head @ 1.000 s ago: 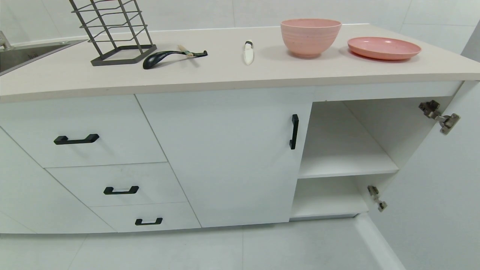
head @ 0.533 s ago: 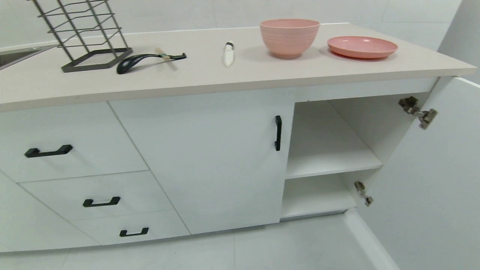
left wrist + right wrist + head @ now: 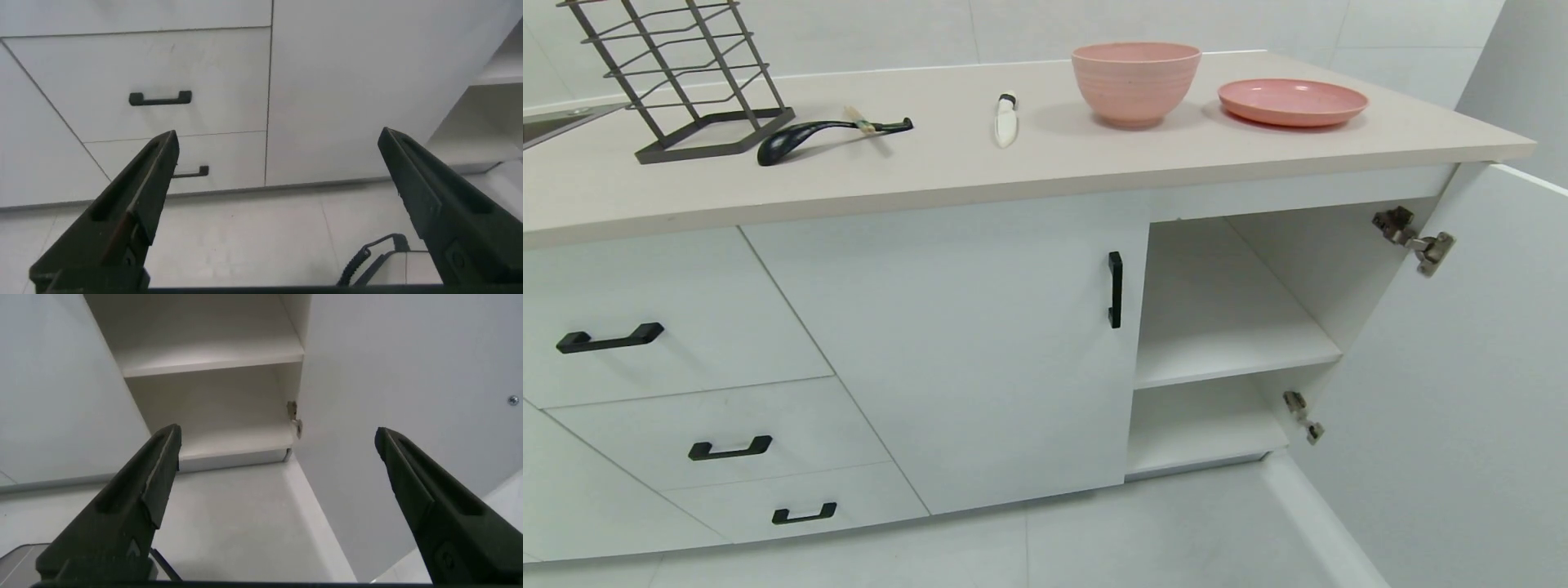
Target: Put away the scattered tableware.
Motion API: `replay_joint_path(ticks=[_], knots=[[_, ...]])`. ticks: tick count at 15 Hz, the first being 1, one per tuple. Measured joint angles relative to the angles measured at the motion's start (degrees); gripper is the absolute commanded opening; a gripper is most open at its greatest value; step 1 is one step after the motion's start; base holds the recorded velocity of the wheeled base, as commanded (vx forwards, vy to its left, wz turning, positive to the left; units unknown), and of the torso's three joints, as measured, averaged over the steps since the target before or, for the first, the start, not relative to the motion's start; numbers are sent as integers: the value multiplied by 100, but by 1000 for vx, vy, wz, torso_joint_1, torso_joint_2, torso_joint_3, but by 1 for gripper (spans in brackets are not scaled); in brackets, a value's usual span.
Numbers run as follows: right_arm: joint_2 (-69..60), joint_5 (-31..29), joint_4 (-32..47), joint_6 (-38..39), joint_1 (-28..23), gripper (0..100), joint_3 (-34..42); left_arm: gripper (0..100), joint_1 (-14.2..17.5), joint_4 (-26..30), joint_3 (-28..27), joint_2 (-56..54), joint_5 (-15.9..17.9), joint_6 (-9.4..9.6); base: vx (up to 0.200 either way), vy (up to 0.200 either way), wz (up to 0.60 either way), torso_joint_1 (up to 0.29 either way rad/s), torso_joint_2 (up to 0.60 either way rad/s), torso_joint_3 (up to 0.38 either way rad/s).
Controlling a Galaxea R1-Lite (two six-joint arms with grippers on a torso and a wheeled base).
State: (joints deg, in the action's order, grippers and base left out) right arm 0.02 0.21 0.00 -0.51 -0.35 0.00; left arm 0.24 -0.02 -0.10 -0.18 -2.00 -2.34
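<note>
Nothing is picked up yet; this looks like the approach step. On the beige desk (image 3: pixel 1029 167), the pink ribbed bowl (image 3: pixel 1135 82) sits at 12 o'clock, the flat pink plate (image 3: pixel 1292 101) at its 3 o'clock, the small white utensil (image 3: pixel 1006 124) and the black long-handled spoon (image 3: pixel 796 139) at its 9 o'clock. The white cupboard's open shelf (image 3: pixel 1233 355) waits at 4 o'clock. Next, I judge, an arm must rise to the desk. The left end effector (image 3: pixel 278 135) and the right end effector (image 3: pixel 278 431) are both spread wide, empty, touching nothing.
</note>
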Motion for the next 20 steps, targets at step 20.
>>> replay_joint_path(ticks=[20], knots=[[0,-52,0,33,0,100,0,100,-2,0,10,9,-46,-6,60,-70,0,1,1,1]])
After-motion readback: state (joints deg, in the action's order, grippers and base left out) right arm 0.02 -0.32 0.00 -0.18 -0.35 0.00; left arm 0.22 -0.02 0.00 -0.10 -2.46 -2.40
